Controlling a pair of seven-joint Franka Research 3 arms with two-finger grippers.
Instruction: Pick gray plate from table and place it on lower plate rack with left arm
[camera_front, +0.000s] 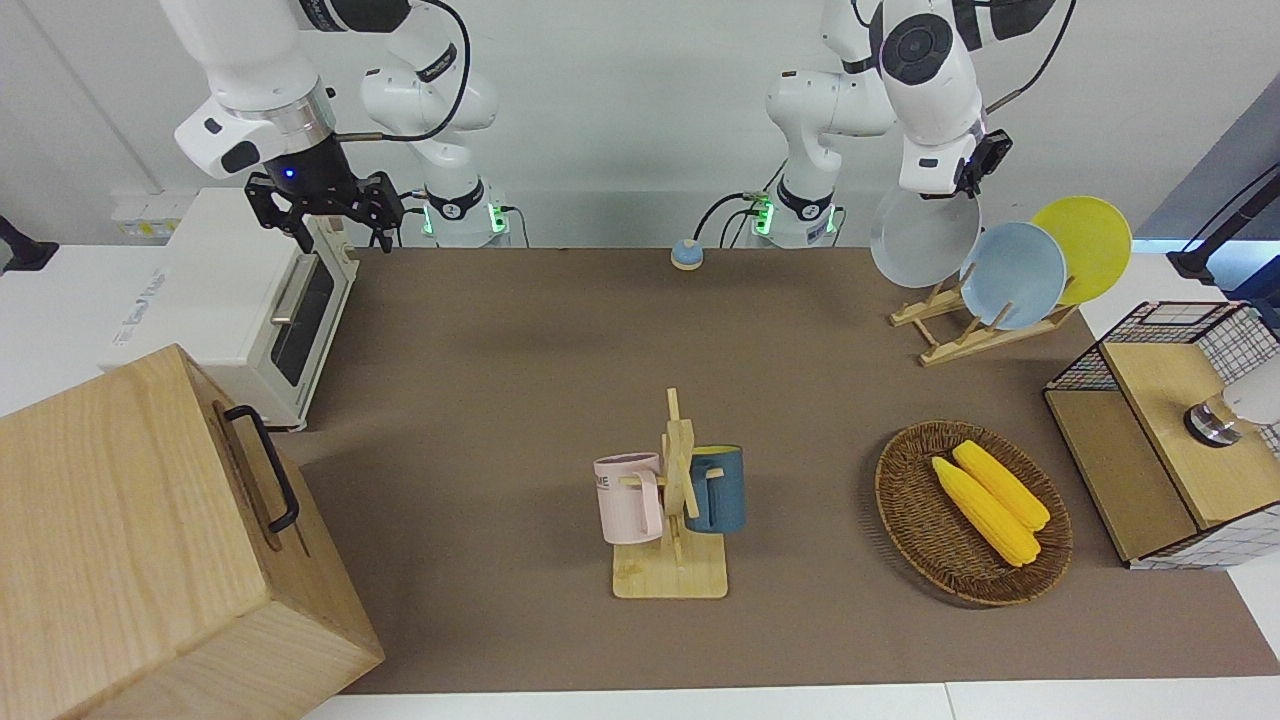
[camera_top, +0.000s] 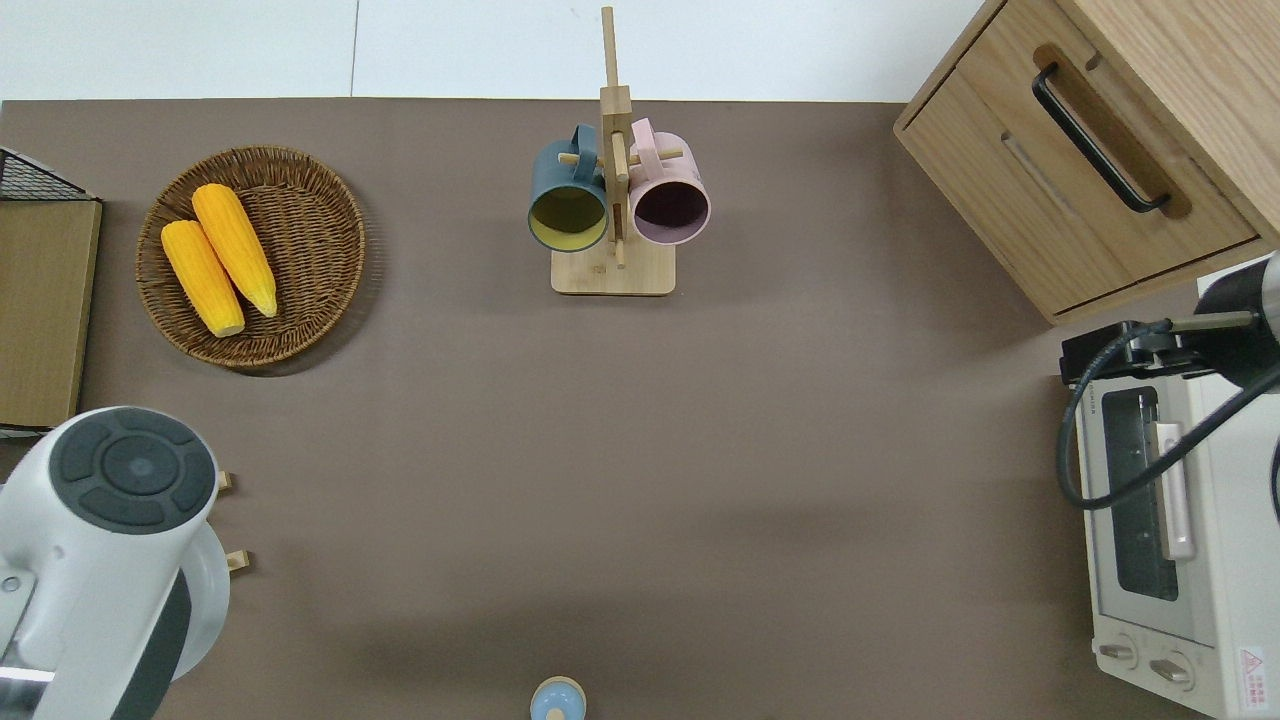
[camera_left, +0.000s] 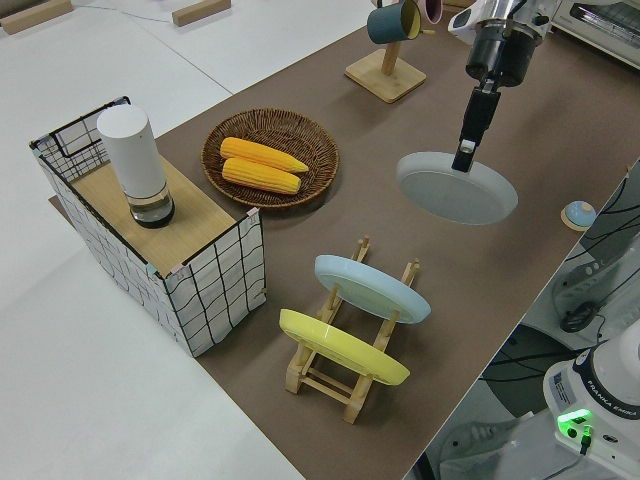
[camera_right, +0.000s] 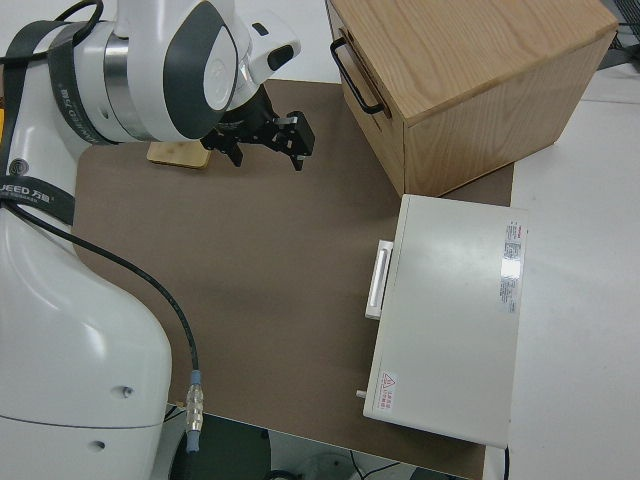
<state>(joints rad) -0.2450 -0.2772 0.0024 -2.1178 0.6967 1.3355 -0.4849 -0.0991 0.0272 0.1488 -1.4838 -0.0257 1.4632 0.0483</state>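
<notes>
My left gripper (camera_front: 952, 193) is shut on the rim of the gray plate (camera_front: 918, 242) and holds it tilted in the air over the end of the lower plate rack (camera_front: 958, 322) toward the table's middle. In the left side view the gripper (camera_left: 464, 158) grips the plate (camera_left: 457, 190) by its edge. In the overhead view my wrist hides most of the plate (camera_top: 213, 600); two rack rail ends (camera_top: 237, 560) stick out. A light-blue plate (camera_front: 1012, 275) and a yellow plate (camera_front: 1085, 243) stand in the rack. My right arm is parked, its gripper (camera_front: 328, 212) open.
On the brown table (camera_front: 500, 400): a wicker basket of corn (camera_front: 975, 512), a mug tree with two mugs (camera_front: 672, 505), and a small blue knob (camera_front: 686, 254). A wire crate with a white canister (camera_front: 1190, 430), a toaster oven (camera_front: 235, 300) and a wooden cabinet (camera_front: 150, 540) stand at the ends.
</notes>
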